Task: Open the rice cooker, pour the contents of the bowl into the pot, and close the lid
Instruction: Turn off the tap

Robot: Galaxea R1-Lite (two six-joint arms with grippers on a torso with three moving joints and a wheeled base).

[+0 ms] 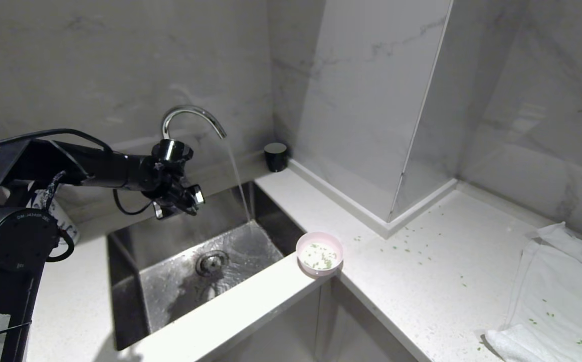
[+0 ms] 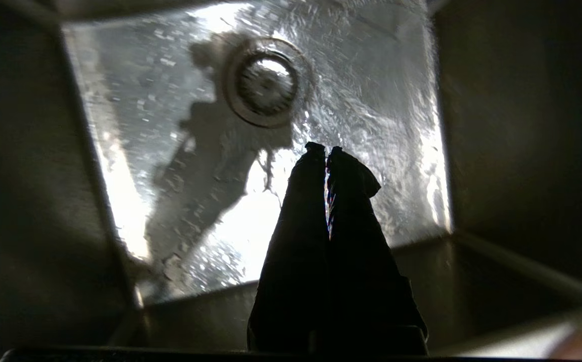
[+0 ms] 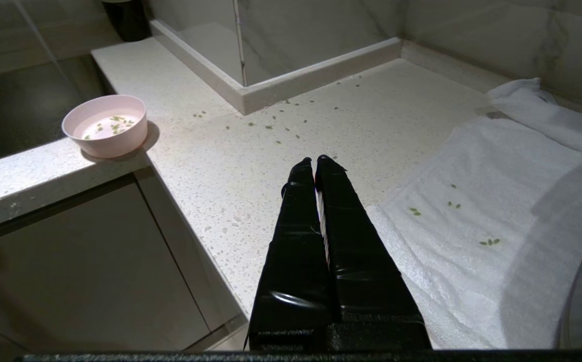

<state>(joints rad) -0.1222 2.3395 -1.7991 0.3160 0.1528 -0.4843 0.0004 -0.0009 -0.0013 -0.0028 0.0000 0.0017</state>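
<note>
Our left hand [image 1: 190, 198] hangs clenched and empty over the sink [image 1: 170, 286]; the bowl [image 1: 319, 253] sits at the desk [image 1: 421, 281] edge beside it.

sink [image 1: 180, 281] lower left of frame | bowl [image 1: 319, 254] centre, on desk [image 1: 421, 271] corner right of sink | towel [image 1: 557, 296] lower right | cup [image 1: 276, 156] behind bowl

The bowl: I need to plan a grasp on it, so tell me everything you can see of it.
The bowl is small and round, pale pink outside, white inside, smooth like plastic or ceramic. It stands upright on the counter at the inner corner, just beside the sink. It holds a little whitish liquid with green bits floating in it. Nothing grips or touches it: the left gripper is shut over the sink, the right gripper shut above the counter.
</note>
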